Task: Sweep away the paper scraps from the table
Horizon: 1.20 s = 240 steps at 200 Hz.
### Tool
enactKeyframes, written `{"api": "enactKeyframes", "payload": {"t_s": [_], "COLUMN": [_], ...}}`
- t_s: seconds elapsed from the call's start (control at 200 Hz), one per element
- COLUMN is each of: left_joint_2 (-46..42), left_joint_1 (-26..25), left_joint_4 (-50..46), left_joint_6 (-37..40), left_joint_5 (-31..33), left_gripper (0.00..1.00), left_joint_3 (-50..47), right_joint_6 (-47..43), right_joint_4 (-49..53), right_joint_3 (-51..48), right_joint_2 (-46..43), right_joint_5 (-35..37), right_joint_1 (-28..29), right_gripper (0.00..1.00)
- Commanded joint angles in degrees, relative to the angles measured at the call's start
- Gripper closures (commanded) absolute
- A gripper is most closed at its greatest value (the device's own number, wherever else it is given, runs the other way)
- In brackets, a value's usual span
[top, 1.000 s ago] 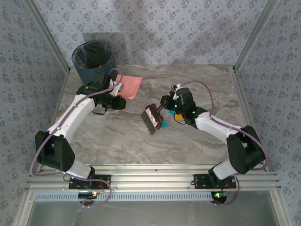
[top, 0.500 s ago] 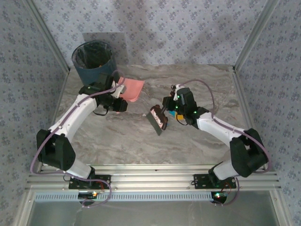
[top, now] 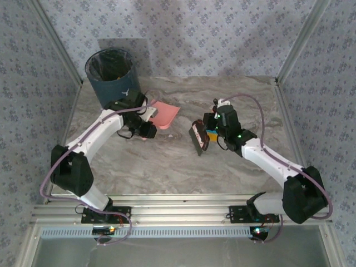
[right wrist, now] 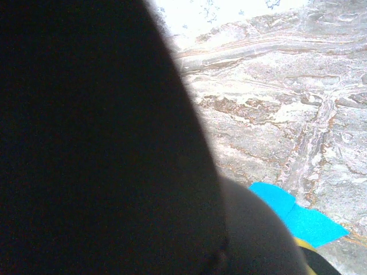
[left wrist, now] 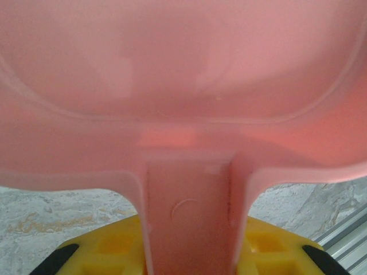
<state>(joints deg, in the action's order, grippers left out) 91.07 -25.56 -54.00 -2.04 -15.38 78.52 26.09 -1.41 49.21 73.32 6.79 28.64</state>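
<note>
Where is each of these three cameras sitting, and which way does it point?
Top camera: above and behind, looking down on table, bin, dustpan, brush, left arm and right arm.
Left wrist: on the left arm, facing the dustpan that the left claw grips.
Right wrist: on the right arm, facing table and a blue scrap past a dark blur.
Shared: top and left wrist both show the dustpan.

White links (top: 99, 132), black joints (top: 70, 173) — mauve cables (top: 242, 96)

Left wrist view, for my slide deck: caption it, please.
Left hand grips the pink plastic dustpan by its handle; marble-veined table beyond.
</note>
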Motion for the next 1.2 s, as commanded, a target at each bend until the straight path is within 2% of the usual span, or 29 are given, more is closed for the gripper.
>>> {"api": "enactKeyframes", "payload": {"t_s": [0.0,0.12,0.3,0.425,0.645,0.85,1.194], "left_joint_2": [2.1,4.8,7.4,8.9,10.7,12.4,14.1], "left_joint_1": [-1.4,-3.2,-6.0,-8.5,-11.9,-15.3,-18.0], "left_joint_4": [-4.0,-6.8,-9.4,-11.7,-14.5,-16.1,-16.1], "left_joint_6": [2.3,3.0,3.4,4.0,4.6,5.4,6.5], "left_joint_5": [1.7,3.9,5.6,9.1,11.5,13.4,9.5], "left_gripper": [1.00,1.00,1.00,1.00,1.00,1.00,1.00], "left_joint_3": [2.6,3.6,4.0,4.1,4.0,4.0,4.8], "right_joint_6": [0.7,0.8,-1.7,-6.6,-14.5,-18.9,-26.0], "right_joint_4": [-2.8,-2.1,2.1,3.6,3.0,1.4,-4.7], "right_joint_3": [-0.9,-1.6,-2.6,-3.1,-4.8,-6.0,-4.8], "right_joint_2": [-4.7,-8.5,-12.3,-13.8,-15.0,-14.7,-8.5], "right_joint_5": [-3.3,-2.3,6.8,12.7,19.1,20.6,20.0], "right_joint_1": [-1.4,-2.9,-4.0,-4.2,-4.3,-4.9,-8.6], "right_gripper": [1.00,1.00,1.00,1.00,1.00,1.00,1.00]}}
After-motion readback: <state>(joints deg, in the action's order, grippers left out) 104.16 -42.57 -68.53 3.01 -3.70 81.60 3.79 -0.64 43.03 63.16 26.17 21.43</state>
